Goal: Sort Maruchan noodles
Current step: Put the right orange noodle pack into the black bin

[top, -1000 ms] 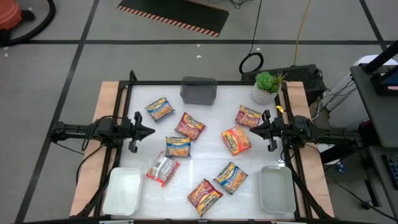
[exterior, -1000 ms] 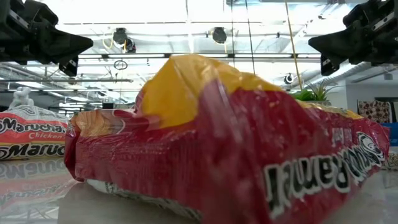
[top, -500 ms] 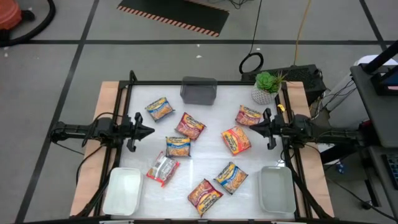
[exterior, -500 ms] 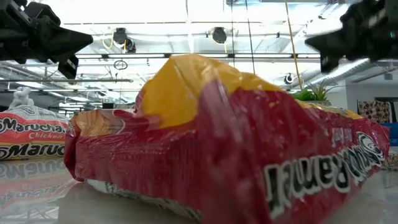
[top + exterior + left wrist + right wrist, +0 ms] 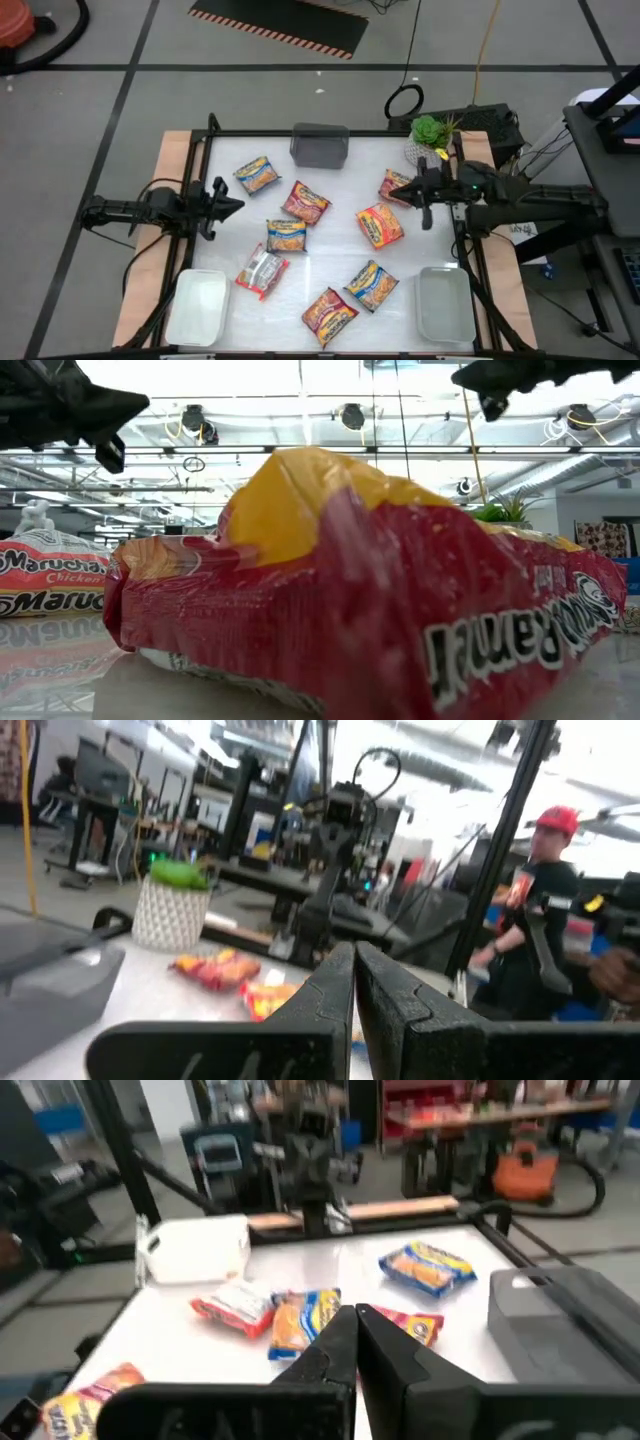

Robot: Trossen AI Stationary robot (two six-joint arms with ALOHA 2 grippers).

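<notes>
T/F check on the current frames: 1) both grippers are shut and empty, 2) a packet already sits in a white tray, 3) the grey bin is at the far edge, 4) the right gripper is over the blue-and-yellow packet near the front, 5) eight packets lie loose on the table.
1) True: the left gripper and right gripper are shut, holding nothing.
2) False: the left white tray and right white tray hold no packets.
3) True: the grey bin sits there.
4) False: it hovers by the orange packet near the plant.
5) True.

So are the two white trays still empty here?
Empty. In the high view the left white tray and the right white tray hold nothing.
</notes>
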